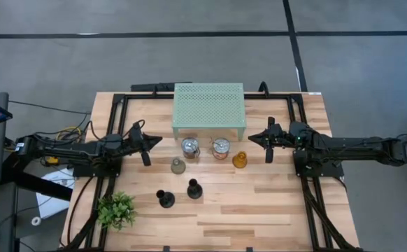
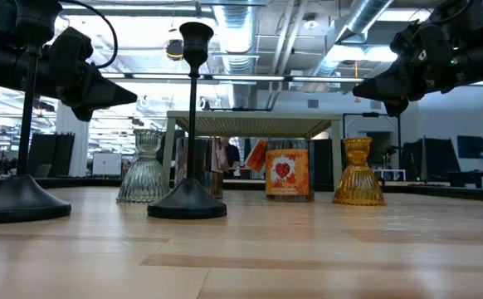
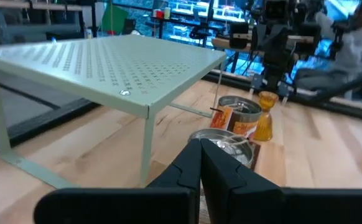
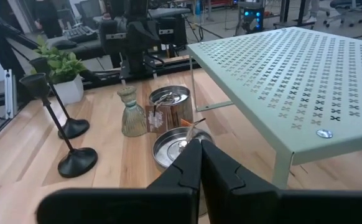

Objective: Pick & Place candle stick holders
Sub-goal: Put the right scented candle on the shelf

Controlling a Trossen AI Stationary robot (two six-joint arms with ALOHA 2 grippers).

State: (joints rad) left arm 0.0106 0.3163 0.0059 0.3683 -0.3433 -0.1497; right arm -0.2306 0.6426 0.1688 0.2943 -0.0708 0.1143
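Both claws hang clenched on nothing, the left gripper [image 1: 155,140] and right gripper [image 1: 254,138] flanking the perforated mint rack [image 1: 208,105]. In front of it stand two silvery tin jars [image 1: 190,148] [image 1: 221,147], ribbed amber glass holder [image 1: 240,160], ribbed grey-olive holder [image 1: 178,166], and two matte black bell-based sticks [image 1: 164,199] [image 1: 194,188].

The rack [image 1: 209,103] is blocking the far middle of the tabletop [image 1: 259,210]. Just in front of it, two jars [image 1: 190,148] [image 1: 221,147], an amber holder [image 1: 240,160] and a grey holder [image 1: 178,166] are crowding the centre, leaving only narrow gaps between them. Two black holders [image 1: 164,199] [image 1: 194,188] are standing nearer, and a plant [image 1: 116,209] is filling the near left corner. The near right of the tabletop is lying open. The left hand [image 1: 156,140] and right hand [image 1: 254,138], both closed, are hovering at either side of the cluster.
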